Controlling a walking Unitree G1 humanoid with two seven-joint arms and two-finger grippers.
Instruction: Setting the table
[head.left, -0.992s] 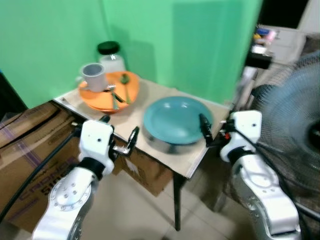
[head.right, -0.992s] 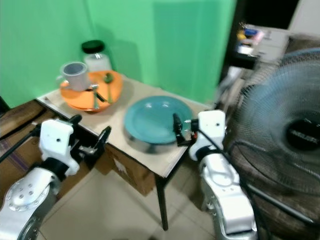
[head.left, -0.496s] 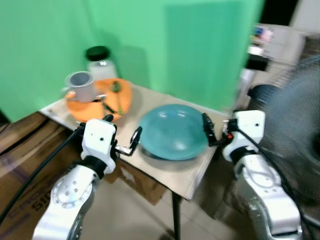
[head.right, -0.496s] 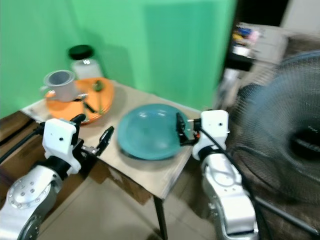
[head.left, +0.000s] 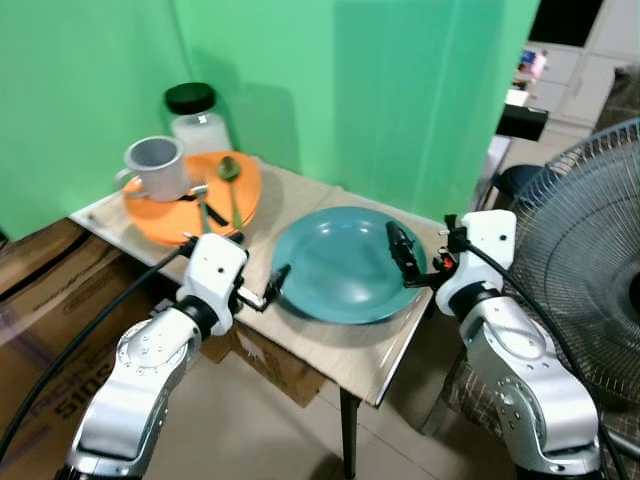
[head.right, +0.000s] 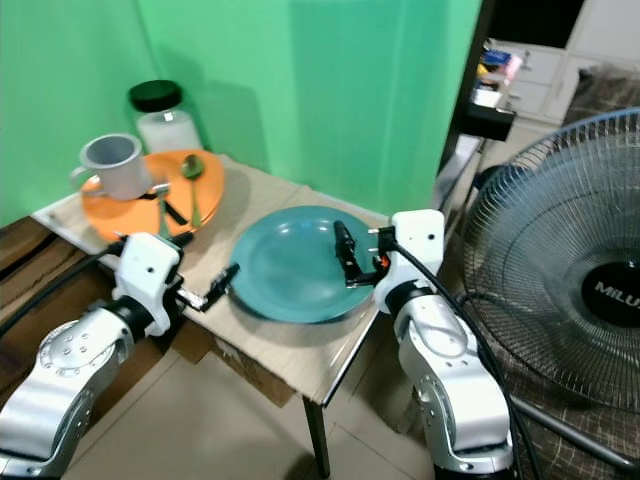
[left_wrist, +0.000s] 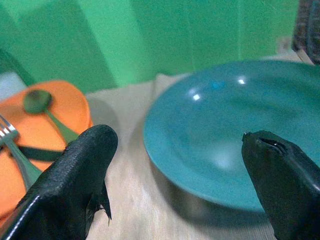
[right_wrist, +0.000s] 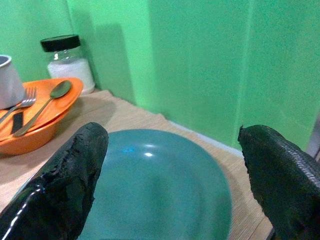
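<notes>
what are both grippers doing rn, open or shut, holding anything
Left gripper: open, holding nothing, at the near-left rim of the teal plate.
Right gripper: open, holding nothing, over the plate's right rim.

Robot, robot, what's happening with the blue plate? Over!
Both grippers open, left gripper and right gripper flanking the teal plate. Plate flat on table, not gripped. Nothing blocking.

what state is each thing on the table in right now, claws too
teal plate: flat on the table, empty, not gripped
orange plate: on the table, holds the mug, fork and spoon
grey mug: upright
fork: lying flat
spoon: lying flat
glass jar: upright, black lid on
left claw: open, at the teal plate's near-left rim
right claw: open, over its right rim
</notes>
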